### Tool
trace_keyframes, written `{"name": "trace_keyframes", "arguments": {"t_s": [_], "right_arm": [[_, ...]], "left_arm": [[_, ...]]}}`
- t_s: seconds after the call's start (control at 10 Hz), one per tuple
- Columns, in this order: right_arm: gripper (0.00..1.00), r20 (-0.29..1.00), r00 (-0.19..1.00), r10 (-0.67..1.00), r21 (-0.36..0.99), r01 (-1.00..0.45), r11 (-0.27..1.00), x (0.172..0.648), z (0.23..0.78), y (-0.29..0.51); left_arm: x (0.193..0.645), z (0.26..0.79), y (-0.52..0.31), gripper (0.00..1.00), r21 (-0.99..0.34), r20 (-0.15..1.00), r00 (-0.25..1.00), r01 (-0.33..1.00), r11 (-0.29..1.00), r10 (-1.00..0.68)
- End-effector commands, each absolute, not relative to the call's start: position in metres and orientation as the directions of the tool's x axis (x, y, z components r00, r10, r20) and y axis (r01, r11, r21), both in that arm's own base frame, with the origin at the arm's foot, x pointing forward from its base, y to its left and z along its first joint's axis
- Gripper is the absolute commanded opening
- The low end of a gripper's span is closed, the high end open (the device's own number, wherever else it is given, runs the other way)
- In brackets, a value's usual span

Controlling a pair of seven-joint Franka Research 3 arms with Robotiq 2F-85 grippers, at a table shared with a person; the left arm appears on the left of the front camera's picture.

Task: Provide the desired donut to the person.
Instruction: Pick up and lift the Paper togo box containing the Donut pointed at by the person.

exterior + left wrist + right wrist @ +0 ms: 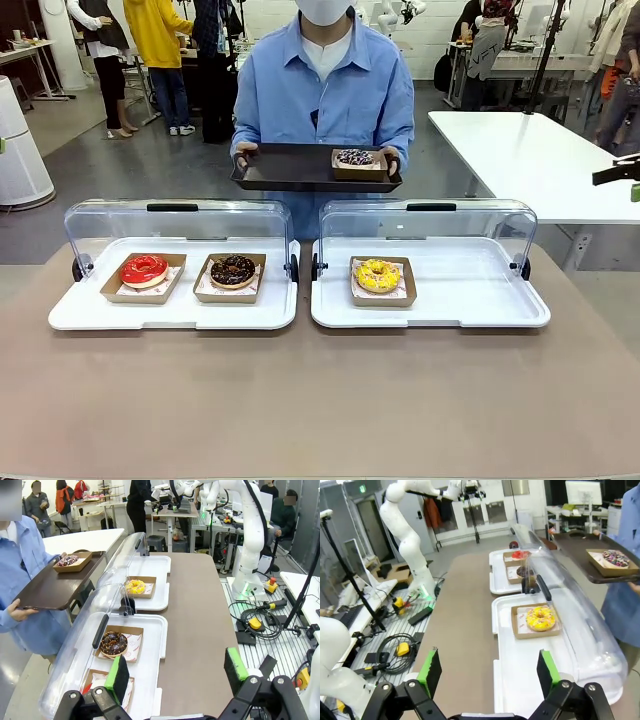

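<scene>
The person [325,90] in a light blue shirt stands at the far side and holds a dark tray [285,168] with both hands. On it sits a sprinkled dark donut [355,158] in a cardboard dish. In the left display tray lie a red donut [144,269] and a chocolate donut [233,269]. A yellow donut [378,275] lies in the right display tray. My left gripper [176,672] is open and empty, high above the table's end near the red donut. My right gripper [488,672] is open and empty beyond the opposite end, with the yellow donut [540,618] ahead of it.
Both white display trays [175,312] [430,312] have their clear lids [180,225] [428,225] swung up at the back, between the donuts and the person. Brown tabletop [320,400] lies in front of the trays. A white table [540,160] stands at the back right.
</scene>
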State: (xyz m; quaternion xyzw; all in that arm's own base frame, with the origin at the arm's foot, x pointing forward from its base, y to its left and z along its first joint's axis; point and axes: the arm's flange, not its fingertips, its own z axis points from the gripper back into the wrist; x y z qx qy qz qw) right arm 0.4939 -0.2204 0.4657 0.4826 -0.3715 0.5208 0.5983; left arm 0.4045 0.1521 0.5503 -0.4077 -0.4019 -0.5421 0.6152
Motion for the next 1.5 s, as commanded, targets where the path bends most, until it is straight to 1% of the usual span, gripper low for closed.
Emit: {"name": "trace_keyframes", "arguments": {"t_s": [0.0, 0.3, 0.6, 0.9, 1.4], "right_arm": [[1.00, 0.966, 0.153, 0.210, 0.157, -0.988, -0.003, 0.493, 0.471, -0.236], [1.00, 0.977, 0.081, 0.199, 0.078, -0.997, 0.025, 0.471, 0.487, -0.232], [1.00, 0.975, 0.066, 0.210, 0.067, -0.998, 0.003, 0.457, 0.499, -0.218], [1.00, 0.974, 0.087, 0.210, 0.089, -0.996, 0.001, 0.458, 0.497, -0.213], [1.00, 0.959, 0.150, 0.242, 0.125, -0.986, 0.113, 0.449, 0.498, -0.201]], "left_arm": [[0.403, 0.552, 0.153, 1.00, -0.062, 0.939, 0.084, 0.995, 0.077, -0.335], [0.403, 0.552, 0.153, 1.00, -0.062, 0.939, 0.084, 0.995, 0.077, -0.335], [0.403, 0.552, 0.153, 1.00, -0.062, 0.939, 0.084, 0.995, 0.077, -0.335], [0.403, 0.552, 0.153, 1.00, -0.062, 0.939, 0.084, 0.995, 0.077, -0.335], [0.403, 0.552, 0.153, 1.00, -0.062, 0.939, 0.084, 0.995, 0.077, -0.335]]}}
